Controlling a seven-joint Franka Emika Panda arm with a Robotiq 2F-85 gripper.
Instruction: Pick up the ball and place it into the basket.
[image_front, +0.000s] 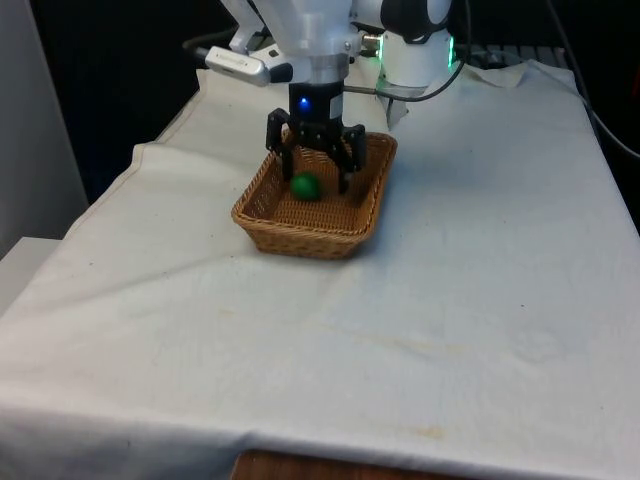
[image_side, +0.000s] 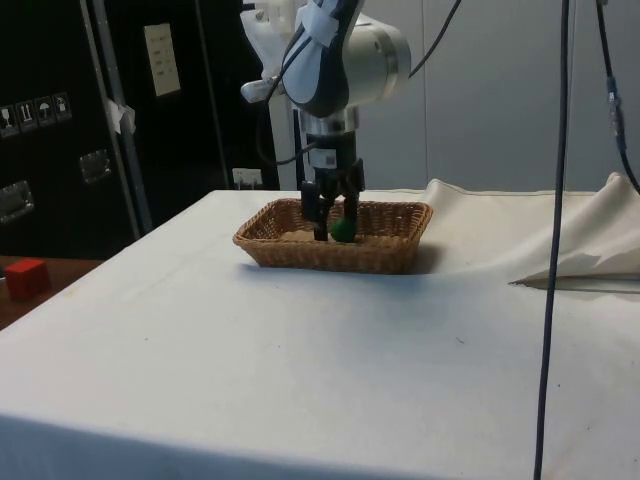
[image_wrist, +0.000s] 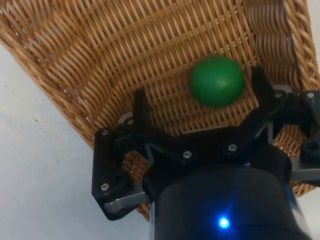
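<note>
- Front view: black gripper (image_front: 316, 170) lowered into the wicker basket (image_front: 300, 238), fingers spread wide apart, nothing clamped between them.
- Green ball (image_front: 306, 186) down on the basket's woven floor, between the two spread fingers, nearer the one on the front view's left; cannot tell from here whether touching it.
- Basket standing flat on the white cloth (image_front: 450, 300), toward the table's far half, somewhat to the front view's left of the middle.
- White arm (image_front: 310, 40) coming straight down over the basket, wrist vertical.
- Side view: gripper (image_side: 334, 215) dipped below the basket's rim (image_side: 300, 245), fingertips close to the floor.
- Ball (image_side: 343, 229) partly hidden behind the near wall of the basket, low inside it, right beside the fingers.
- Small red block (image_side: 27, 277) off the table on a brown surface at the side, well apart from the basket.
- Dark cable (image_side: 555, 250) hanging down across that picture, nearer the camera than the table's far edge.
- Wrist view: ball (image_wrist: 217, 80) resting free on the weave (image_wrist: 150, 45), close against the inner face of one finger (image_wrist: 265, 95), clearly apart from the other finger (image_wrist: 140, 110).
- Jaws open, ball released, lying inside the basket.
</note>
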